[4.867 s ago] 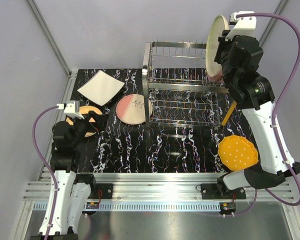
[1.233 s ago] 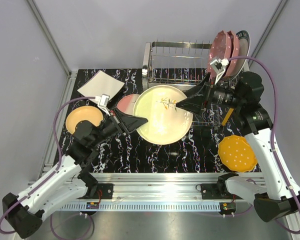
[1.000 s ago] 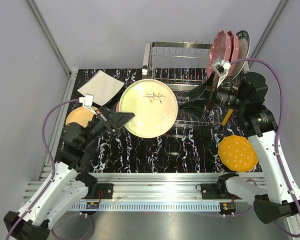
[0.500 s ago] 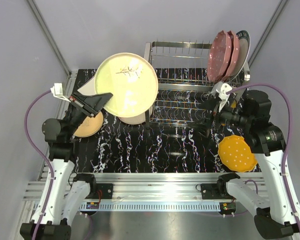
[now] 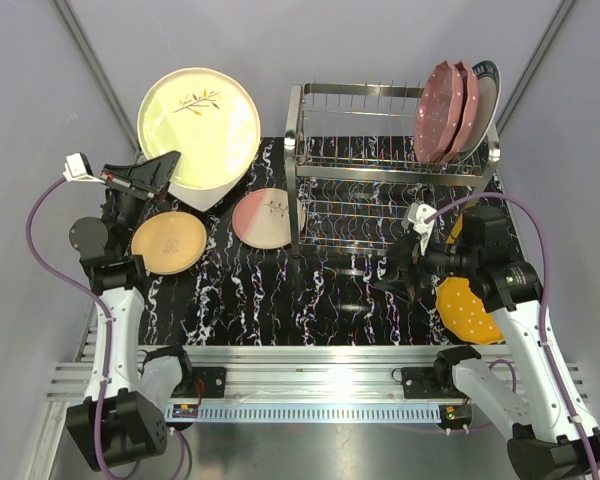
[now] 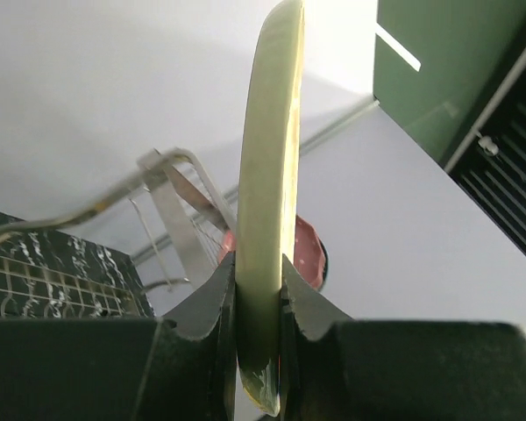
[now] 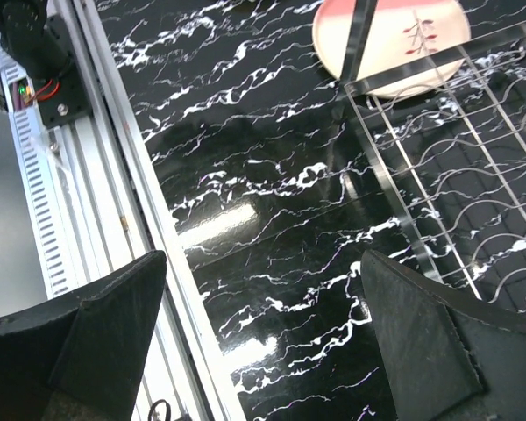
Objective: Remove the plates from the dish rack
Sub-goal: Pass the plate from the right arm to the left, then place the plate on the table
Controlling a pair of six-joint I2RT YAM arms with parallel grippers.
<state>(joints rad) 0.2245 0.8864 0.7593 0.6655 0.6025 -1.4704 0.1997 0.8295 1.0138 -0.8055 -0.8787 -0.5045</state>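
The left gripper (image 5: 152, 173) is clamping the lower rim of a pale green plate (image 5: 200, 125) with a twig motif; in the left wrist view its fingers (image 6: 212, 303) are pressing on both faces of the plate's edge (image 6: 270, 175). The plate is hanging in the air over the far left corner of the black marbled table (image 5: 310, 300), above a white square plate (image 5: 208, 191). The right gripper (image 5: 393, 276) is hovering with its jaws wide apart and holding nothing, just in front of the dish rack (image 5: 380, 170). Two pink dotted plates (image 5: 445, 100) and a white plate with a dark rim (image 5: 489, 92) are standing upright at the rack's right end. A yellow-orange plate (image 5: 168, 242), a pink-cream plate (image 5: 265, 217) and an orange dotted plate (image 5: 468, 312) are lying flat on the table.
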